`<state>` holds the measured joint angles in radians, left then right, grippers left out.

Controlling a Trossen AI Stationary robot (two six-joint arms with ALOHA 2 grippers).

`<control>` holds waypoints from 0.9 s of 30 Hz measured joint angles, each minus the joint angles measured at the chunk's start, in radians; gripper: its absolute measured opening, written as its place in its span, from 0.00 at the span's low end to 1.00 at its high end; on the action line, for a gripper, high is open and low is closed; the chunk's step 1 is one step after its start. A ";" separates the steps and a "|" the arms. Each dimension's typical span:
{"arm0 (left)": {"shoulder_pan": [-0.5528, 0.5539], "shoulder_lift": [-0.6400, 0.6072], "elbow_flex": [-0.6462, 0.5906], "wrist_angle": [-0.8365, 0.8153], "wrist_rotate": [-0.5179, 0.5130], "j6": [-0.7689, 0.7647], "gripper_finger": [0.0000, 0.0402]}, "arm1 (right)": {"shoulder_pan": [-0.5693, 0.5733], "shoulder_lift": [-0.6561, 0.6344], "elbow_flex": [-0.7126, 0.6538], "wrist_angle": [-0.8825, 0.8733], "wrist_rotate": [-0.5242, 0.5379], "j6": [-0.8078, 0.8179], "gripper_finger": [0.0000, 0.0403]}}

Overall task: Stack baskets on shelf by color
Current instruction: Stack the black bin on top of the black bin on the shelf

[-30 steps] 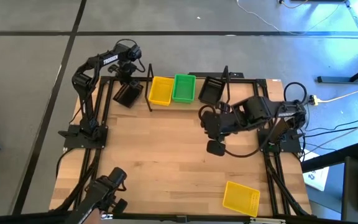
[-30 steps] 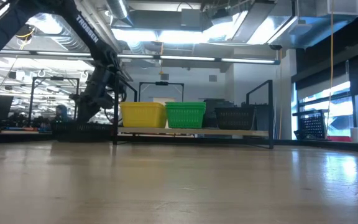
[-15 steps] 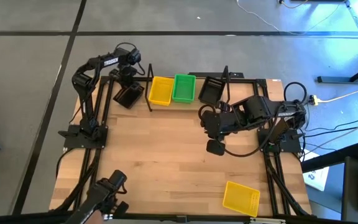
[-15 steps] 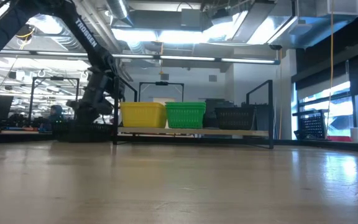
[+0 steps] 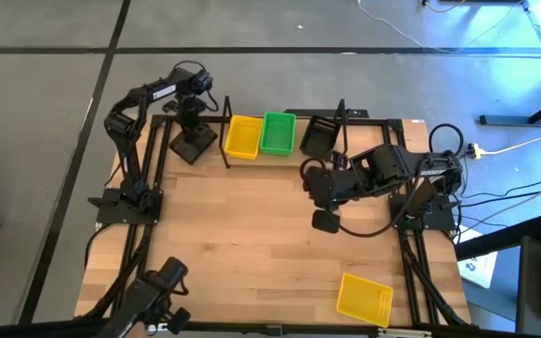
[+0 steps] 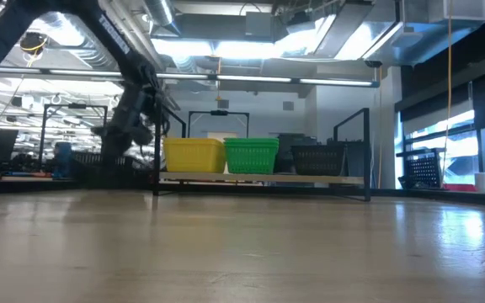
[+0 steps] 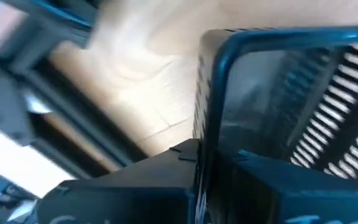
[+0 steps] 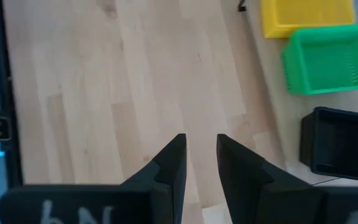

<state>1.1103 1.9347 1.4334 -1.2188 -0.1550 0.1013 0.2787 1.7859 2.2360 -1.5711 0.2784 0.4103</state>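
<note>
My left gripper (image 5: 192,120) is at the table's far left, just left of the shelf (image 5: 285,150), shut on a black basket (image 5: 189,146). The low view shows that gripper (image 6: 130,126) above the basket (image 6: 108,172). On the shelf board sit a yellow basket (image 5: 243,137), a green basket (image 5: 277,132) and another black basket (image 5: 319,136), side by side on their bases. A second yellow basket (image 5: 364,299) lies on the table near its near right corner. My right gripper (image 8: 200,152) hovers, slightly open, over bare table in front of the shelf's right end. My left gripper holds the black basket by one side wall at its rim (image 7: 205,134). The wall runs between the two fingers, one inside the basket and one outside. The fingers come from above, pointing down. Whether the basket's base touches the table, I cannot tell.
The shelf's upright posts (image 5: 225,131) stand close to the held basket on its right. The left arm's frame rails (image 5: 148,160) run along the table's left edge. Bare tabletop (image 5: 242,244) spreads across the middle and the near left.
My left gripper has shifted slightly toward the table's left edge, and has just shut on the black basket. The basket has turned a little with it and now lies more diagonal to the table's edges. The right arm has kept still.
</note>
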 joint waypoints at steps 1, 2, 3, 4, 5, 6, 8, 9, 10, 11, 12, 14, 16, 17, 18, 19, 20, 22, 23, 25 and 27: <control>0.001 -0.020 0.012 -0.011 0.000 -0.001 0.00 | 0.000 0.000 0.000 0.000 0.013 0.000 0.22; 0.001 -0.043 0.023 -0.022 -0.003 -0.005 0.00 | 0.000 0.000 0.000 0.000 0.022 0.000 0.22; 0.001 -0.068 0.036 -0.030 -0.010 -0.009 0.00 | 0.000 0.000 0.000 0.000 0.033 0.000 0.22; -0.001 -0.098 0.048 -0.037 -0.015 -0.011 0.00 | 0.000 0.000 0.000 0.000 0.043 0.000 0.22; -0.003 -0.128 0.056 -0.042 -0.019 -0.014 0.00 | 0.000 0.000 0.000 0.000 0.052 0.000 0.22; -0.007 -0.161 0.065 -0.042 -0.029 -0.018 0.00 | 0.000 0.000 0.000 0.000 0.061 0.000 0.22; -0.019 -0.230 0.080 -0.048 -0.055 -0.031 0.00 | 0.000 0.000 0.000 0.000 0.091 0.000 0.22; -0.027 -0.264 0.089 -0.046 -0.071 -0.040 0.00 | 0.000 0.000 0.000 0.000 0.109 -0.001 0.22; -0.036 -0.298 0.097 -0.040 -0.084 -0.044 0.00 | 0.000 0.000 0.000 0.000 0.131 0.000 0.22; -0.046 -0.334 0.103 -0.034 -0.098 -0.047 0.00 | 0.000 0.000 0.000 0.000 0.159 0.000 0.22; -0.056 -0.369 0.107 -0.026 -0.115 -0.047 0.00 | 0.000 0.000 0.000 0.000 0.190 0.001 0.22; -0.082 -0.440 0.113 -0.002 -0.142 -0.047 0.00 | 0.000 0.000 0.000 0.000 0.254 0.006 0.22; -0.117 -0.505 0.118 0.020 -0.184 -0.047 0.00 | -0.008 0.000 0.000 0.000 0.306 0.006 0.22; -0.138 -0.534 0.119 0.031 -0.205 -0.047 0.00 | -0.014 0.000 0.000 0.001 0.330 0.006 0.22; -0.160 -0.565 0.119 0.044 -0.226 -0.046 0.00 | -0.020 0.000 0.000 0.003 0.349 0.006 0.22; -0.181 -0.592 0.119 0.059 -0.248 -0.046 0.00 | -0.027 0.000 0.000 0.009 0.366 0.004 0.22; -0.205 -0.620 0.119 0.072 -0.267 -0.047 0.00 | -0.036 0.000 0.000 0.021 0.384 0.000 0.22; -0.255 -0.670 0.119 0.101 -0.300 -0.046 0.00 | -0.059 0.004 0.000 0.069 0.430 -0.025 0.22; -0.281 -0.692 0.119 0.117 -0.312 -0.044 0.00 | -0.072 0.006 0.000 0.094 0.448 -0.041 0.22; -0.336 -0.726 0.119 0.151 -0.333 -0.038 0.00 | -0.100 0.009 0.000 0.162 0.461 -0.108 0.22; -0.393 -0.748 0.119 0.180 -0.338 -0.027 0.00 | -0.126 0.016 0.002 0.254 0.464 -0.208 0.22</control>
<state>0.7169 1.1864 1.5524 -1.0384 -0.4926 0.0739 0.1528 1.8014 2.2375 -1.3168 0.7428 0.2018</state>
